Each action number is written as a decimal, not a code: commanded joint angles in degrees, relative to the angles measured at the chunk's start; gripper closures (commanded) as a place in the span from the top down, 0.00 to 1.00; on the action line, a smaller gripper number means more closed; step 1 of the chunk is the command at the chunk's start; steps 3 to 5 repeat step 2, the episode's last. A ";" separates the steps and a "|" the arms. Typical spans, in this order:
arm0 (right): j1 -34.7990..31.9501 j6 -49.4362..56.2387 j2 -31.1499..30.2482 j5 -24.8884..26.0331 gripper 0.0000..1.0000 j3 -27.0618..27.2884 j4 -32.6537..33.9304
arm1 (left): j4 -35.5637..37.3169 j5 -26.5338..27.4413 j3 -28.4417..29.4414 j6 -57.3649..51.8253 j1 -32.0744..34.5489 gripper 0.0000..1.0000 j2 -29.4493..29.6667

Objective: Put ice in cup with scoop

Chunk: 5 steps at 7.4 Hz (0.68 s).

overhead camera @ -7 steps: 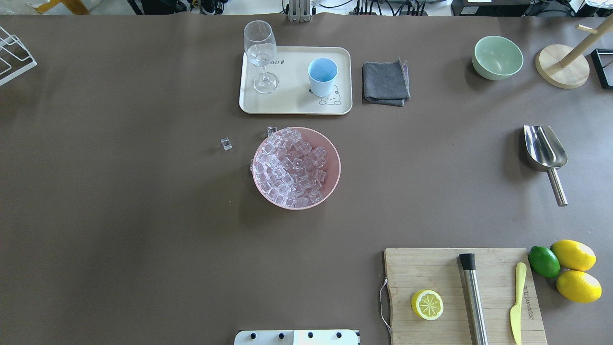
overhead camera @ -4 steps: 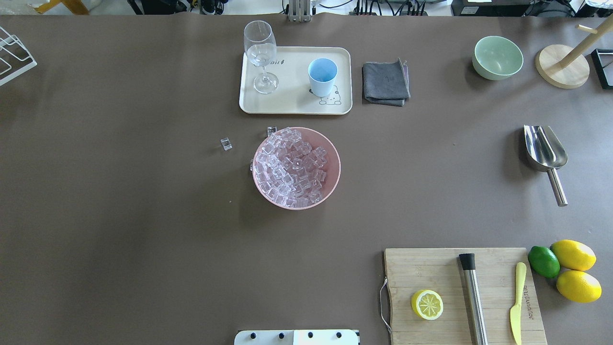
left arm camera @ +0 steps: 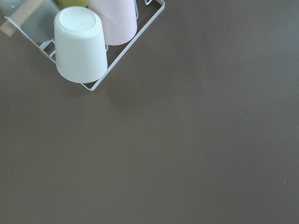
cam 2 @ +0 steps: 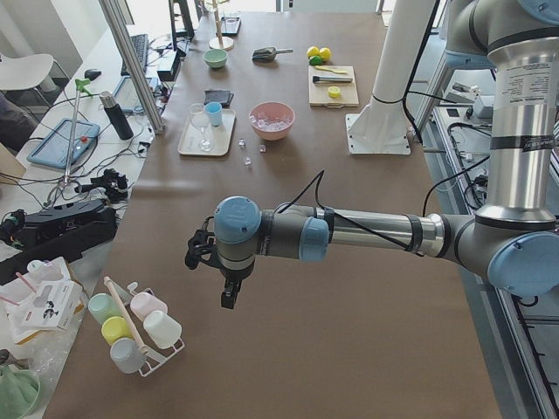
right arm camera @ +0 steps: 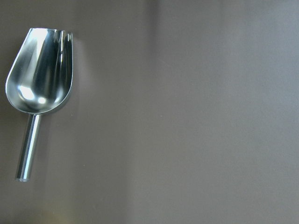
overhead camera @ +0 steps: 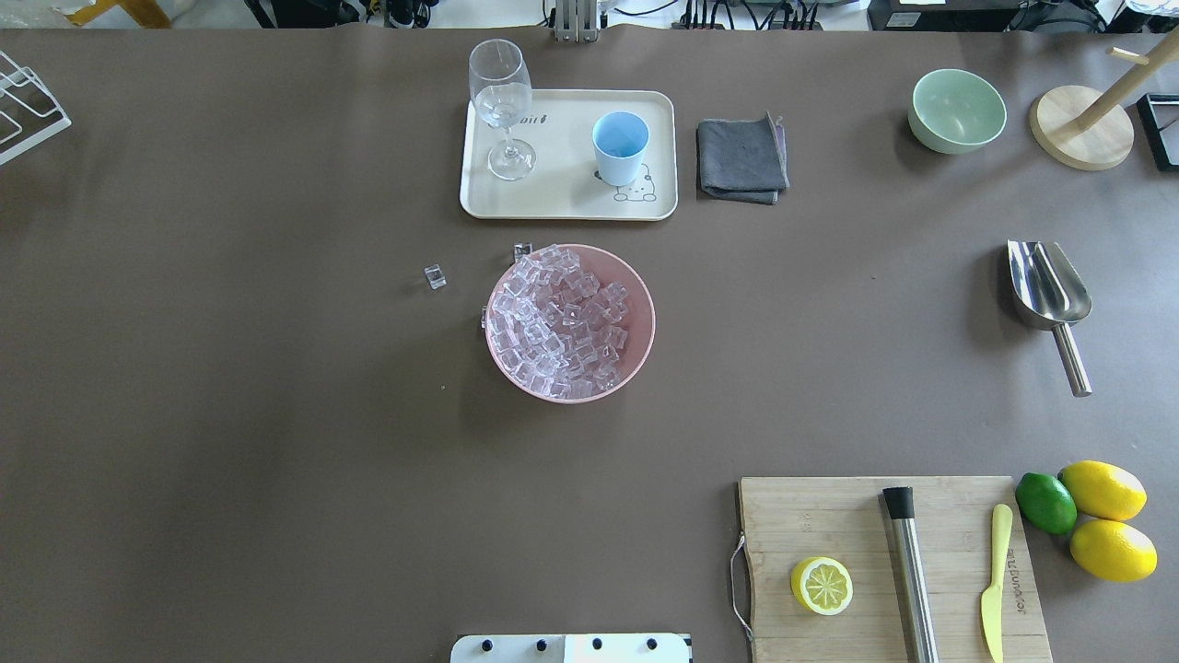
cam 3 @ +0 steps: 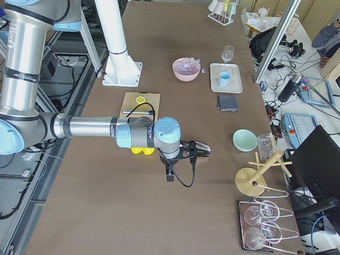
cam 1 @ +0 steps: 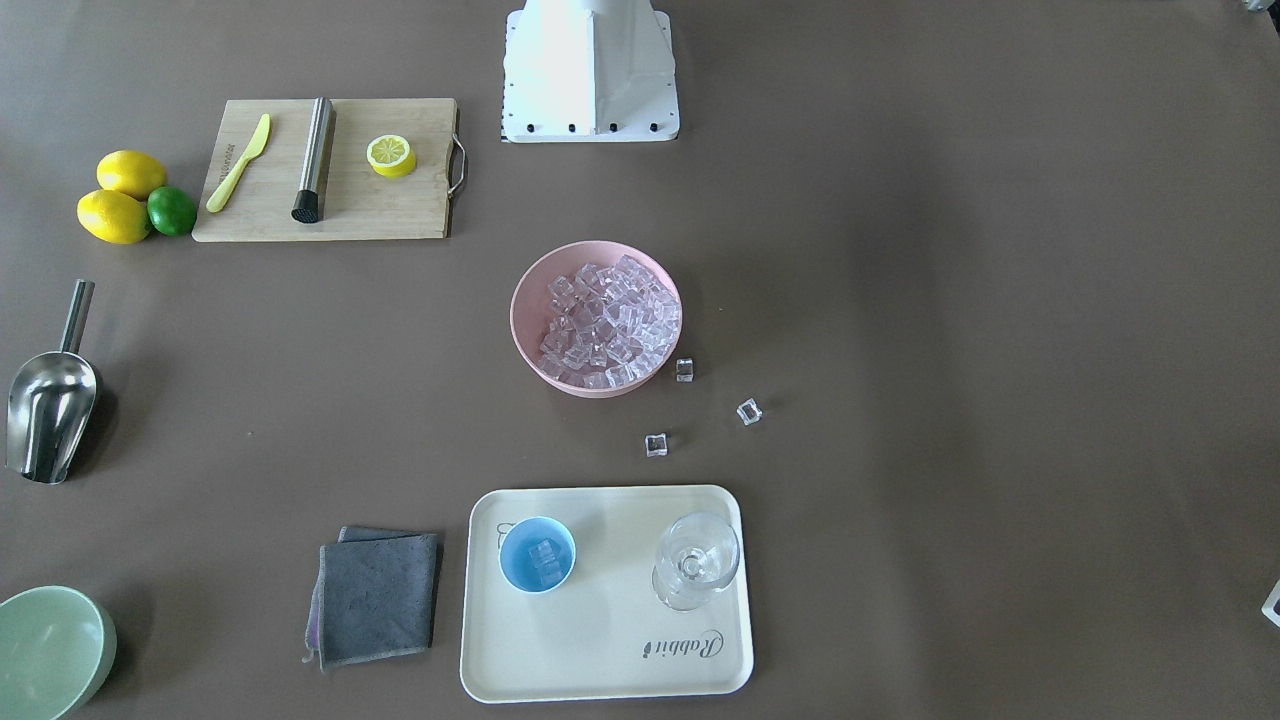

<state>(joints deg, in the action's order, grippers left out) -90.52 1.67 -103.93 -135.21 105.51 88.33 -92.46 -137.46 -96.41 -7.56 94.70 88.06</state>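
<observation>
The scoop (overhead camera: 1049,293) lies flat on the counter (overhead camera: 276,414), well to my right and held by nothing. My right fingers (cam 3: 201,149) hang over that end and my left fingers (cam 2: 192,256) near a rack of tumblers (left arm camera: 79,46). Only the side views show them, so I cannot tell whether either pair is spread or pressed together.

My worry is the scoop's round, polished handle: an off-centre pinch could roll it or let it slip. The scoop's mouth also looks nearly as wide as the light-blue cup (cam 1: 537,555), so a quick tip would scatter cubes over the tray (overhead camera: 571,198). The wine glass (overhead camera: 500,101) on that tray, beside the cup, is easy to clip.

The pink bowl (overhead camera: 642,343) holds a heap of ice (overhead camera: 557,322), piled toward one side. Three stray cubes (cam 1: 749,411) lie on the counter between bowl and tray. The cup holds a few cubes. The glass and the green bowl (overhead camera: 956,110) look empty.
</observation>
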 commanded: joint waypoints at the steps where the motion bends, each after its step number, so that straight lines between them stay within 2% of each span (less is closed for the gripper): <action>1: 0.00 0.00 0.13 0.47 1.00 -0.57 -0.09 | 0.00 0.00 0.08 0.00 0.14 0.99 -0.17; 5: 0.00 0.00 0.30 0.47 1.00 -0.83 -0.17 | 0.09 0.00 0.00 0.00 0.31 0.99 -0.61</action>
